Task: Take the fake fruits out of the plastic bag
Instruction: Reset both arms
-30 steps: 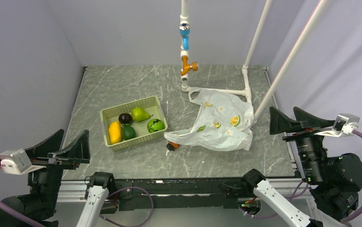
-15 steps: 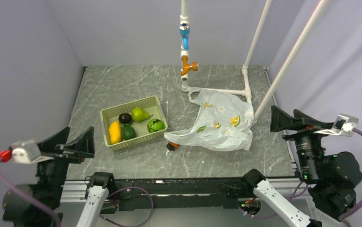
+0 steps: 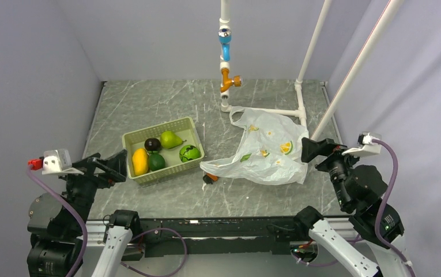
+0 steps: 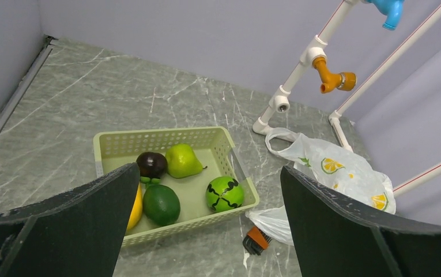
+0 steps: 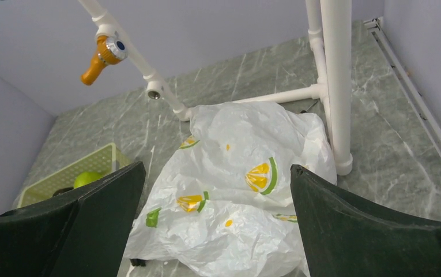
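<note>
All five fake fruits lie in a pale green basket (image 3: 166, 124): yellow mango (image 3: 140, 161), green pear (image 3: 170, 139), dark round fruit (image 3: 152, 144), small green fruit (image 3: 157, 161) and striped green ball (image 3: 189, 153). The left wrist view shows them too, with the ball (image 4: 225, 194) nearest the bag. The plastic bag (image 3: 270, 147) lies crumpled to the basket's right, and no fruit shows in it (image 5: 235, 196). My left gripper (image 3: 113, 164) is open and empty, above the table near the basket's front left. My right gripper (image 3: 317, 151) is open and empty at the bag's right edge.
A small orange-and-black brush (image 3: 209, 179) lies at the bag's front left corner. A white pipe frame (image 3: 301, 98) with an orange tap (image 3: 228, 81) stands behind the bag. Grey walls close in the left, back and right sides.
Both arms have swung in over the table. The left gripper moved right toward the basket. The right gripper moved left toward the bag. Fruits, basket and bag have not moved.
</note>
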Robot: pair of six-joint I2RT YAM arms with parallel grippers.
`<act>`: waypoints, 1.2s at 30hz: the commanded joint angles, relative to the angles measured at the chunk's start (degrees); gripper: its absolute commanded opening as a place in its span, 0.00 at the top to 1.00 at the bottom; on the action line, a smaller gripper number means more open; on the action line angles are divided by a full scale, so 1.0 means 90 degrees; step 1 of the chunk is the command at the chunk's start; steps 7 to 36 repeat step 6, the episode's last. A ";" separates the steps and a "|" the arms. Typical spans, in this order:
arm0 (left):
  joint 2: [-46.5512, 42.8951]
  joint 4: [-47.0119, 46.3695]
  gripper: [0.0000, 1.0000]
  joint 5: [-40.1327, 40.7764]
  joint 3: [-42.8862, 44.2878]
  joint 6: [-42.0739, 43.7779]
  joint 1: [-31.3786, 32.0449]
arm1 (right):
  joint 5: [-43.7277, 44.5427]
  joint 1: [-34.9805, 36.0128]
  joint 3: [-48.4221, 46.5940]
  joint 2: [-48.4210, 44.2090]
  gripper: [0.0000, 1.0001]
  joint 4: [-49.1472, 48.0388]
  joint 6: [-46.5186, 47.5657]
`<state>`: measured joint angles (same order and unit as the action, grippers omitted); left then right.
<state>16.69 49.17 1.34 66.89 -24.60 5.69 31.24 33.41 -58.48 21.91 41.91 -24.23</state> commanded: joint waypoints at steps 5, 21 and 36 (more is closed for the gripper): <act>-0.0028 -0.0180 0.01 -0.0088 0.0018 -0.0030 0.0003 | 0.0340 0.0007 -0.0183 0.0273 0.00 0.0189 -0.0300; -0.0012 -0.0176 0.01 -0.0090 0.0010 -0.0040 -0.0003 | 0.0635 0.0002 -0.0379 0.0480 0.00 0.0468 -0.0534; -0.0012 -0.0176 0.01 -0.0090 0.0010 -0.0040 -0.0003 | 0.0635 0.0002 -0.0379 0.0480 0.00 0.0468 -0.0534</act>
